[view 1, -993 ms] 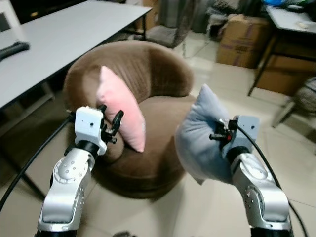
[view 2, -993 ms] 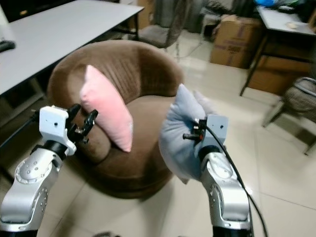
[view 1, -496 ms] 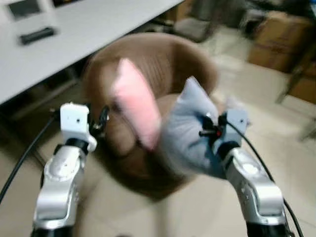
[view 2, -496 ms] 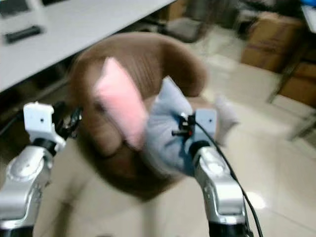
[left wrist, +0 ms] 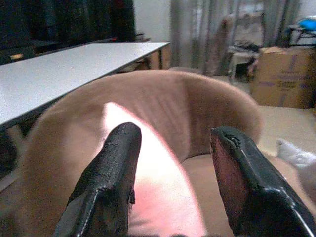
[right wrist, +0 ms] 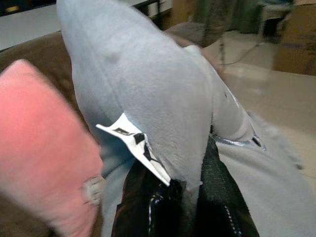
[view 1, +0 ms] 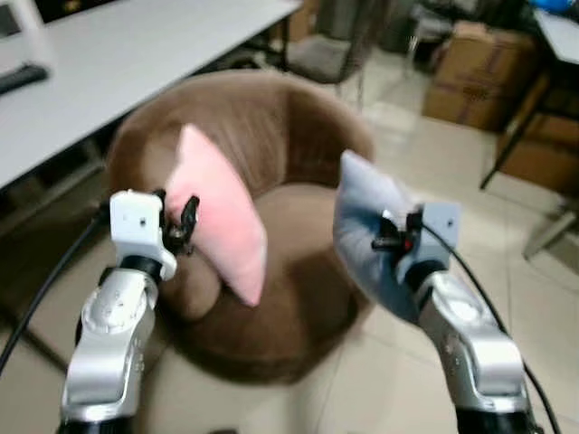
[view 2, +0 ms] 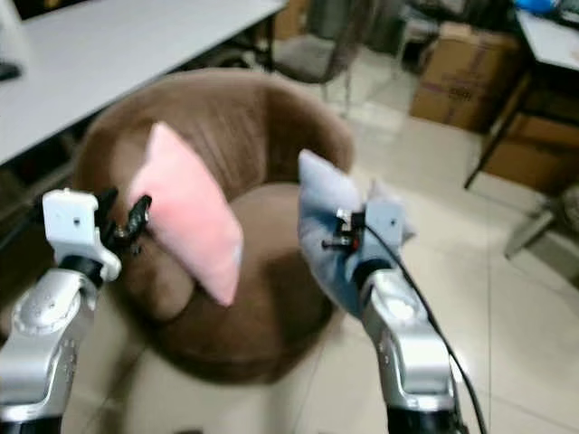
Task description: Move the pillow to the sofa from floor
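Between the closed fingers of the right gripper [right wrist: 170, 197] sits a bunched fold of the grey pillow [view 1: 371, 240], next to its sewn-in label [right wrist: 136, 143]. The pinch at a fold lets the soft body hang free of the floor; the pillow is carried in the air, just over the front right edge of the sofa's seat. The left gripper [left wrist: 173, 163] stands with its fingers spread and nothing between them, raised near the sofa's left arm, probably kept clear of the carry. A pink pillow [view 1: 217, 217] leans upright against the left inner wall of the brown sofa [view 1: 298, 136], leaving the right half of the seat free for the set-down. Beyond the sofa's back stand a white table [view 1: 127, 54] and cardboard boxes [view 1: 470, 77]. Placement is judged near, not yet done.
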{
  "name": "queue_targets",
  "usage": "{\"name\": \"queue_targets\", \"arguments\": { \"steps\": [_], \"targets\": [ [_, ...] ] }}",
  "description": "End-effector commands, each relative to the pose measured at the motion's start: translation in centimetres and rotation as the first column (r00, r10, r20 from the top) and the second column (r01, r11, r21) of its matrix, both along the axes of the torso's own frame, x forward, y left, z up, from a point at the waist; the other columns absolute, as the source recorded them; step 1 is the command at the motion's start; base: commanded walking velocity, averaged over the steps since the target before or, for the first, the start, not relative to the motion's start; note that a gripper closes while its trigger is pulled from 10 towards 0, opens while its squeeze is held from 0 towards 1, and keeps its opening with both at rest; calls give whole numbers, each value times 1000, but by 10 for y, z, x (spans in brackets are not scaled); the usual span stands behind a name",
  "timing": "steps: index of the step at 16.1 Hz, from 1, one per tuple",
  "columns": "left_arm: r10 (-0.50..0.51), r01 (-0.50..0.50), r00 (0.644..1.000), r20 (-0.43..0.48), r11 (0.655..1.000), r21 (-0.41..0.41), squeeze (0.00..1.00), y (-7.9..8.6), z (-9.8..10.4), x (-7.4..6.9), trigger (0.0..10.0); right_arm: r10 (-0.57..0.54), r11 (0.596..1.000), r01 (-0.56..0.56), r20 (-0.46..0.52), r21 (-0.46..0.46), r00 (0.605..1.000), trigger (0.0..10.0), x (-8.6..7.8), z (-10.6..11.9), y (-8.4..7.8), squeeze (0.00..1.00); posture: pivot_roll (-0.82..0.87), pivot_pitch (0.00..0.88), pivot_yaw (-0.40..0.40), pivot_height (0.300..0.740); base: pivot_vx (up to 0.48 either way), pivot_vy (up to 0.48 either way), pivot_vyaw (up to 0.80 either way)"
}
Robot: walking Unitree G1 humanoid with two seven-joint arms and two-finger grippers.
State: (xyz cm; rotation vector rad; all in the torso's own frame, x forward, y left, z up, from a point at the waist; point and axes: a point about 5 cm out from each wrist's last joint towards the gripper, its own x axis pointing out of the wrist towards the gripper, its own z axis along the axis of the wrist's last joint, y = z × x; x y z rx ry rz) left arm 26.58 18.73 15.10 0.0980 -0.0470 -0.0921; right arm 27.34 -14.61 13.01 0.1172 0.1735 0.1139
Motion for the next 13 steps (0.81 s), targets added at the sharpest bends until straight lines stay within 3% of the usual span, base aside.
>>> {"name": "queue_targets", "arguments": {
  "steps": [1,13],
  "targets": [
    [-25,25,1000,2,1000,-1,63,-7,1,0,10000,-23,1000,23,73,3,997,10000,2,14,-6,0,98,0,-25,740,356,0,0],
    [-42,42,999,0,999,25,63,-5,2,-2,10000,2,1000,-3,78,20,997,10000,2,13,0,0,110,0,-25,740,353,0,0]
  ]
}}
